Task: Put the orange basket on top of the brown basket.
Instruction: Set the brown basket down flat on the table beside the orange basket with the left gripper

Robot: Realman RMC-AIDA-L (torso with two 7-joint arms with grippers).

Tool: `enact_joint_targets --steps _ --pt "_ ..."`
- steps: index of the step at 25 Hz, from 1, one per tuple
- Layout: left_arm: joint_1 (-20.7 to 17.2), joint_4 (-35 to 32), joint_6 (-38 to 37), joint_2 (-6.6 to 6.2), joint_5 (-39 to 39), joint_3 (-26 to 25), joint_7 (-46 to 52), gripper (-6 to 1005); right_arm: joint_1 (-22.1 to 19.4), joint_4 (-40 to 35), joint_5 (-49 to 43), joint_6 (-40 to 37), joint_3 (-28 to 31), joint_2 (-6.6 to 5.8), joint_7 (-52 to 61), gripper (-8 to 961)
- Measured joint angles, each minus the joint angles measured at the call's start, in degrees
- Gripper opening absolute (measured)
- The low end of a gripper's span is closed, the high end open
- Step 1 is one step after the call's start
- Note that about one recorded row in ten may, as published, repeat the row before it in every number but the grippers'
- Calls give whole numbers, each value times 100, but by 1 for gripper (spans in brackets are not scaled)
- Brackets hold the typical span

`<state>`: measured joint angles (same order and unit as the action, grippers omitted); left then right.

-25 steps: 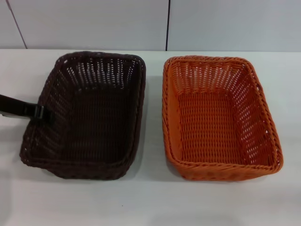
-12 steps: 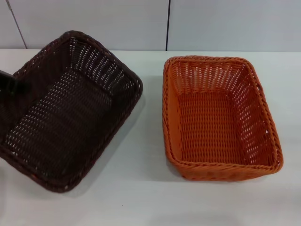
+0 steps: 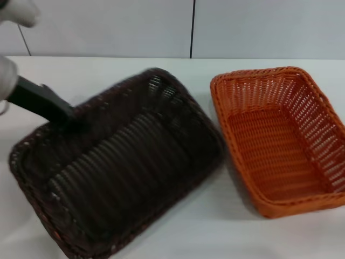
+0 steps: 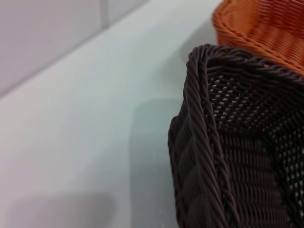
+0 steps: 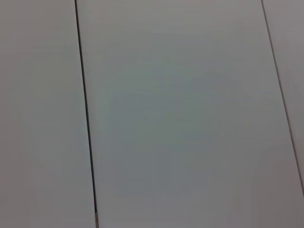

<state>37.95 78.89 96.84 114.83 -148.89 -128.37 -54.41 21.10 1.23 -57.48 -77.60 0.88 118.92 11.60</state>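
The brown basket [image 3: 124, 172] is at the left and middle of the head view, tilted, turned askew and held up off the white table [image 3: 215, 237]. My left gripper [image 3: 66, 113] is shut on its far left rim. The basket's near right corner comes close to the orange basket [image 3: 280, 145]; I cannot tell whether they touch. The orange basket stands on the table at the right, turned at an angle, open side up and empty. The left wrist view shows the brown basket's braided rim [image 4: 204, 123] and a corner of the orange basket [image 4: 266, 23]. The right gripper is out of view.
A white panelled wall [image 3: 108, 27] stands behind the table. The right wrist view shows only wall panels [image 5: 180, 114]. The orange basket's right side reaches the right edge of the head view.
The brown basket has swung up and to the right in my left gripper, and now overhangs the middle of the table. The orange basket has shifted to the right and turned.
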Motion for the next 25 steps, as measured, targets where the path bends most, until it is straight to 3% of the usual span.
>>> enact_joint_targets --steps 1,2,4,8,10,12,14,20,25 --pt "379 -736 27 14 59 1 -259 201 3 0 0 0 0 0 0 730" --pt "379 -736 27 14 59 1 -259 202 5 0 0 0 0 0 0 730" --pt "676 -1340 -28 73 80 9 -516 202 6 0 0 0 0 0 1 730" --pt "774 -1512 -84 120 80 11 -661 201 5 0 0 0 0 0 2 730" --pt "1029 -1957 -238 240 83 15 -1101 198 3 5 0 0 0 0 3 729" --pt "1029 -1957 -238 240 83 15 -1101 195 2 7 0 0 0 0 4 729" --pt "1262 -2424 -265 268 82 16 -1417 198 1 8 0 0 0 0 4 729" --pt "1360 -2667 -430 298 87 16 -1505 230 -5 18 0 0 0 0 7 730" --pt "1307 -2744 -888 310 88 307 -1184 256 -17 28 0 0 0 6 9 730"
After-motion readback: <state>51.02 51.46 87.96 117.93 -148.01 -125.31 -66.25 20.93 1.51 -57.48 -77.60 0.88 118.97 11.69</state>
